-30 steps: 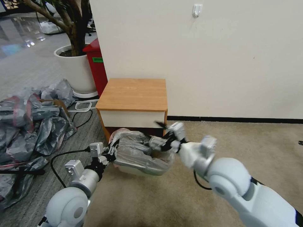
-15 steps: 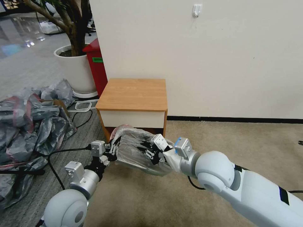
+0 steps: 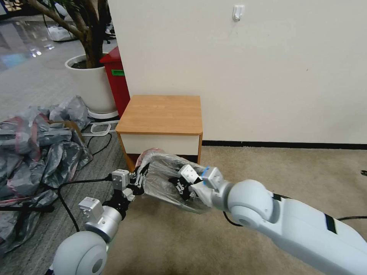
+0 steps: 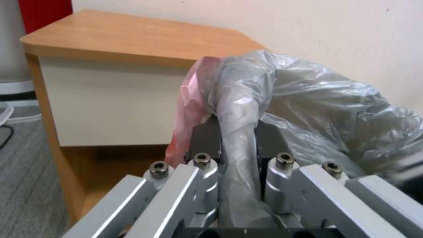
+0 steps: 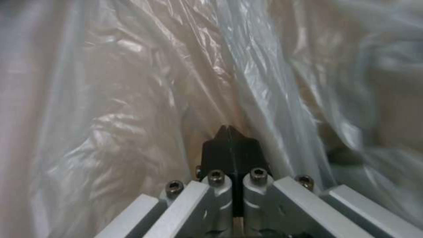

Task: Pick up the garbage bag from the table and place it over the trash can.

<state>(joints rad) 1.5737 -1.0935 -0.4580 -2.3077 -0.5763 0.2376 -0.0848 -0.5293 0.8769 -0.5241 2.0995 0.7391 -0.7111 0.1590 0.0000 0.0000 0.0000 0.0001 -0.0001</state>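
Observation:
The garbage bag [image 3: 162, 175], thin grey plastic with a pink rim band, is bunched up low in front of the table [image 3: 162, 112]. My left gripper [image 3: 139, 181] holds its left edge. In the left wrist view the left gripper [image 4: 238, 132] is shut on a twisted strand of the garbage bag [image 4: 308, 99], with the pink band beside it and the table [image 4: 132, 36] behind. My right gripper [image 3: 180, 186] is pushed into the bag from the right. The right wrist view has the right gripper [image 5: 230, 137] shut, its tips together against the garbage bag [image 5: 132, 82]. The trash can is not in view.
A large heap of grey-and-pink bags [image 3: 34, 145] lies on the floor at left, with a black cable [image 3: 67, 191] beside it. A red bin [image 3: 116, 80] and a white plant pot [image 3: 90, 86] stand behind the table. Open beige carpet [image 3: 290, 168] stretches to the right.
My right arm has swung left and its gripper has gone from the bag's right edge into the bag. The bag has stayed in about the same place. The left gripper has barely moved.

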